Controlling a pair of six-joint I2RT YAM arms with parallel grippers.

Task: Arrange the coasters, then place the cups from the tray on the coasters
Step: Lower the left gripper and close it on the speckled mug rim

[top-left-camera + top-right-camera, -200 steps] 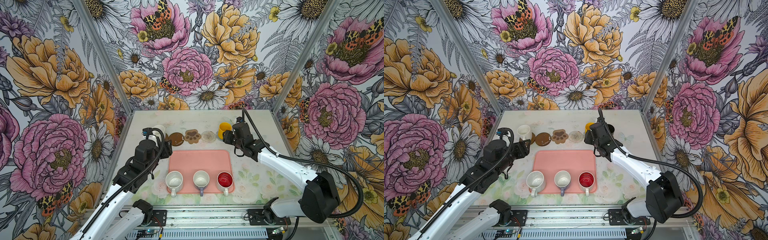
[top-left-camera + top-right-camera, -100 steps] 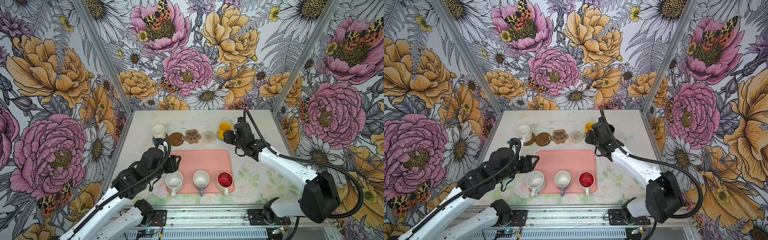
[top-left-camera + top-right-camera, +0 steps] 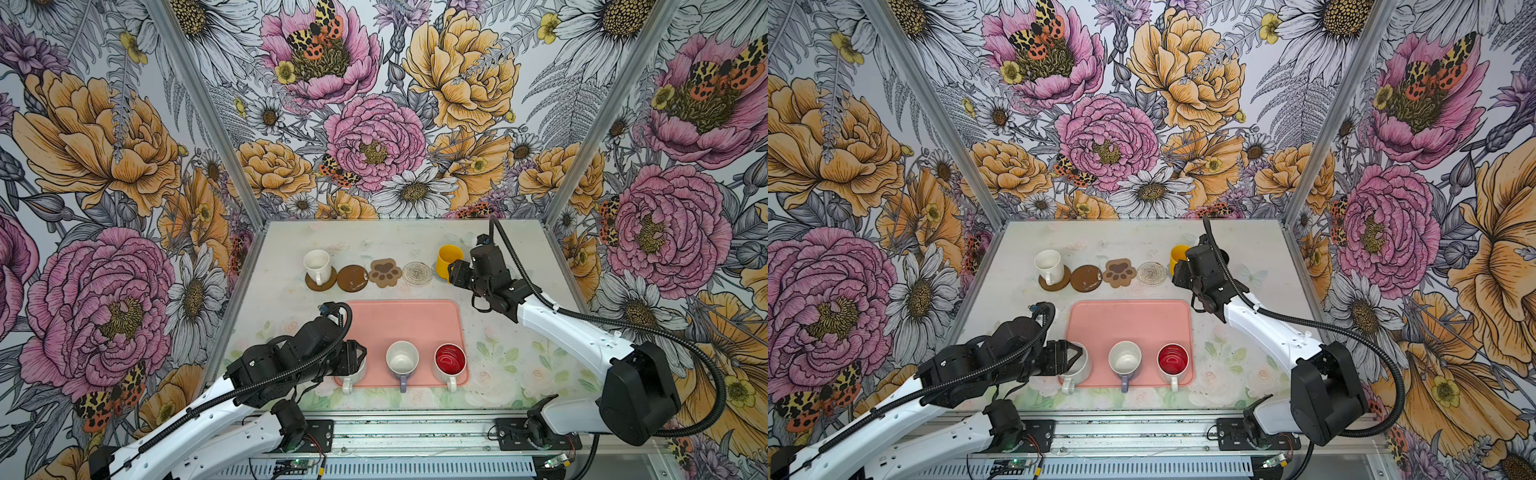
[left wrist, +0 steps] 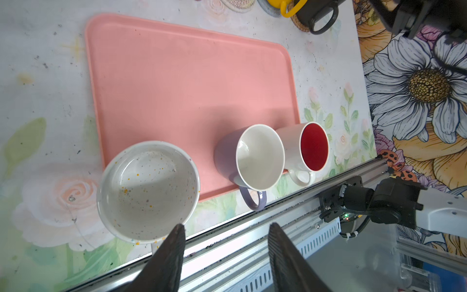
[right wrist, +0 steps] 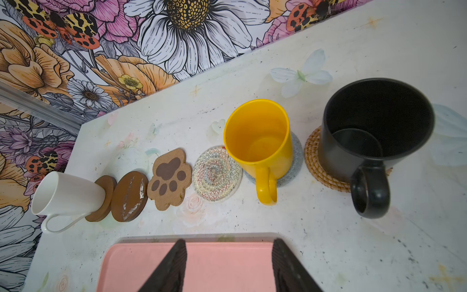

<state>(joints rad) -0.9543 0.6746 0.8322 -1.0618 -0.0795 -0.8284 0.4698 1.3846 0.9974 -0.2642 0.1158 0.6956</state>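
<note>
Speckled mug [image 4: 147,189]: 7 o'clock corner of the tray [image 3: 403,320].
Left pincer [image 4: 226,225]: part open, empty, one finger [image 4: 171,252] beside that mug's rim.
Right pincer [image 5: 228,241]: part open, empty, at tray's 1 o'clock.
Coasters [image 3: 385,272]: row at tray's 12 o'clock.

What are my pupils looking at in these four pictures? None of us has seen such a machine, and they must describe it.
Two robot arms stand at the front of the table, each ending in a two-fingered gripper. Two pictures look down from overhead; two come from cameras on the wrists. On the pink tray stand the speckled mug, the lavender mug and the red-lined mug. Behind runs a row of coasters: the white mug, yellow mug and black mug each sit on one; the brown disc, paw coaster and patterned disc are bare. The left gripper is open beside the speckled mug; the right gripper is open, empty.
</note>
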